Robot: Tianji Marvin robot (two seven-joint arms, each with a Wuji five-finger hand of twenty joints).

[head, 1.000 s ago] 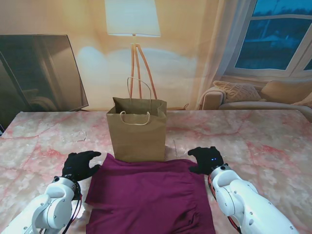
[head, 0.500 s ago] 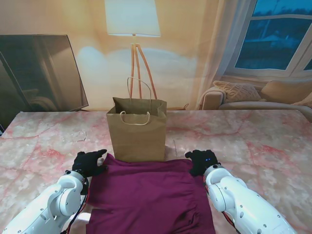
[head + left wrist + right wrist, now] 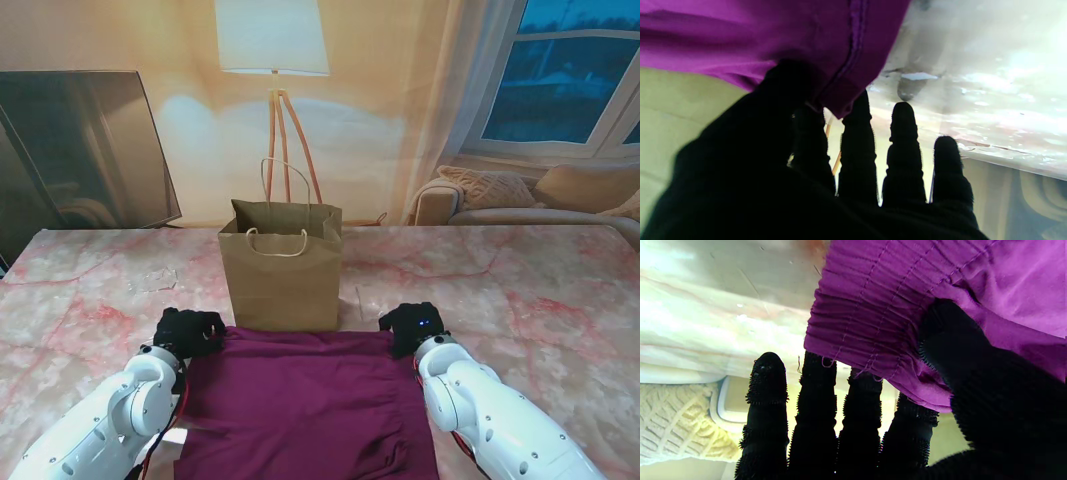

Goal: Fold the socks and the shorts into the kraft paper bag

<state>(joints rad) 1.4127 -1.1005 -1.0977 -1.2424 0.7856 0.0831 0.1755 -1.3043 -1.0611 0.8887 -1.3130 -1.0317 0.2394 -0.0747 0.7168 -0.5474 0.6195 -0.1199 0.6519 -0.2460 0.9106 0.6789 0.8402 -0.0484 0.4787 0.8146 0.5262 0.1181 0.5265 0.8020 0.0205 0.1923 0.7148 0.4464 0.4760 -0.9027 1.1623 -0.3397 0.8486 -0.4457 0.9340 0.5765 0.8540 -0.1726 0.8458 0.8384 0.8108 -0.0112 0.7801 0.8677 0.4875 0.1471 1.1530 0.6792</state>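
The shorts [image 3: 305, 400] were laid flat on the tabletop [image 3: 560, 300] just before the kraft paper bag [image 3: 281, 265], unfolded; each far corner was pinched by the left robot hand [image 3: 187, 331] and right robot hand [image 3: 412, 325]; no socks were seen

Lit floor lamp [image 3: 272, 60], dark television [image 3: 80, 150], sofa [image 3: 520, 200] under dusk window [image 3: 570, 75].

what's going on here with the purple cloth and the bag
A two-armed robot is working on a pair of purple shorts spread flat on the marble table. Its left hand and right hand each pinch a far corner of the shorts, thumb over the fabric, as both wrist views show. The kraft paper bag stands upright and open just beyond the shorts. No socks are in view.
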